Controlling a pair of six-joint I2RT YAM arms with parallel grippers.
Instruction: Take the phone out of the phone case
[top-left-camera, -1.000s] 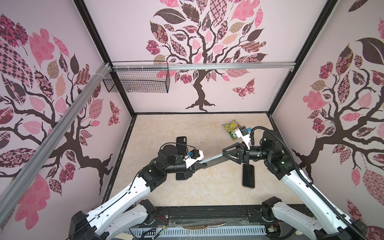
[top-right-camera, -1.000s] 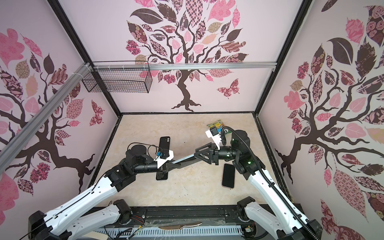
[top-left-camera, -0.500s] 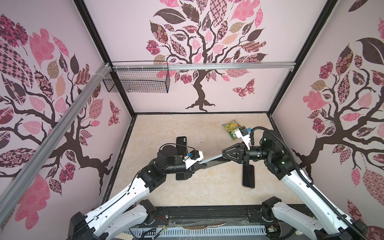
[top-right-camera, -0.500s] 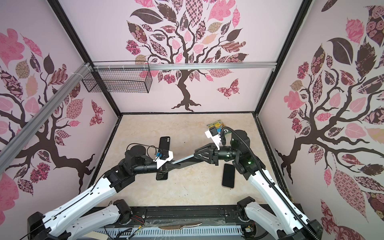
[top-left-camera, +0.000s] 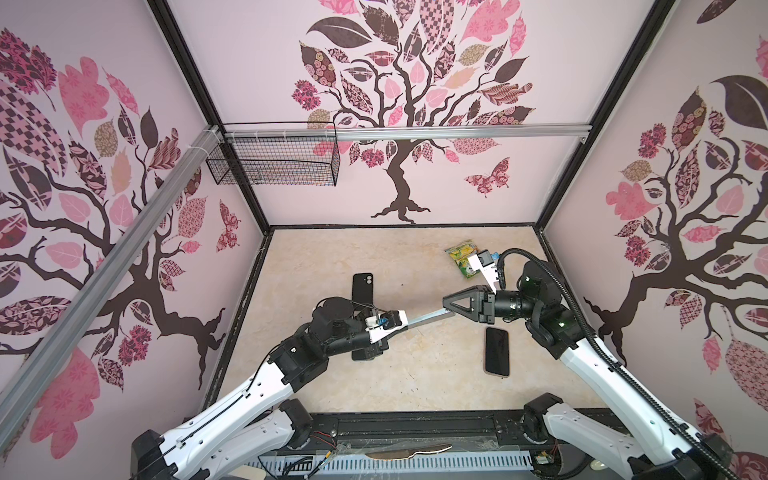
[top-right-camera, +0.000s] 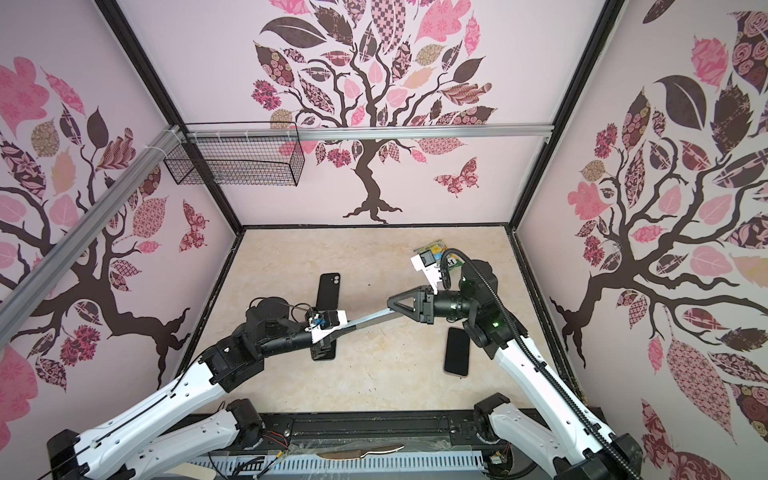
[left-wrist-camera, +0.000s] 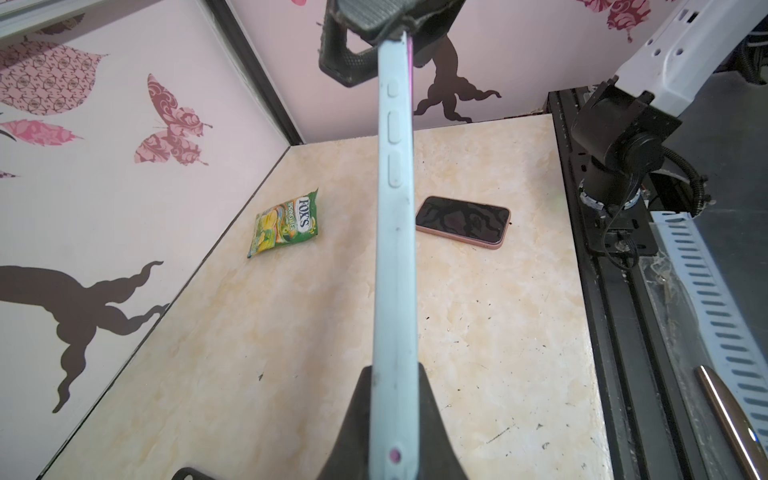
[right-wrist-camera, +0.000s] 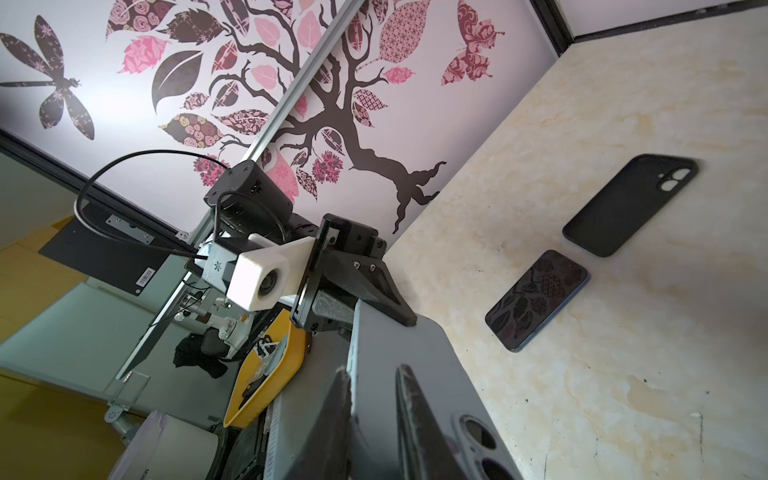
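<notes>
A phone in a pale blue phone case (top-left-camera: 426, 318) (top-right-camera: 365, 320) hangs in the air between my two arms, edge-on in the left wrist view (left-wrist-camera: 395, 249). A thin pink strip of the phone (left-wrist-camera: 410, 58) shows along the case's far end. My left gripper (top-left-camera: 399, 328) (top-right-camera: 345, 328) (left-wrist-camera: 392, 374) is shut on the case's near end. My right gripper (top-left-camera: 448, 307) (top-right-camera: 390, 307) (right-wrist-camera: 372, 370) grips the opposite end by the camera cutouts, one finger on the case's back and one on the screen side.
On the table lie a pink-cased phone (top-left-camera: 497, 351) (left-wrist-camera: 463, 222), an empty black case (top-left-camera: 362, 286) (right-wrist-camera: 631, 203), a blue-edged phone (right-wrist-camera: 538, 299) under the left arm, and a green snack packet (top-left-camera: 461, 255) (left-wrist-camera: 286, 220). A wire basket (top-left-camera: 274, 164) hangs on the back left wall.
The right gripper's fingers have narrowed onto the far end of the case. Both arms and the case have stayed almost where they were.
</notes>
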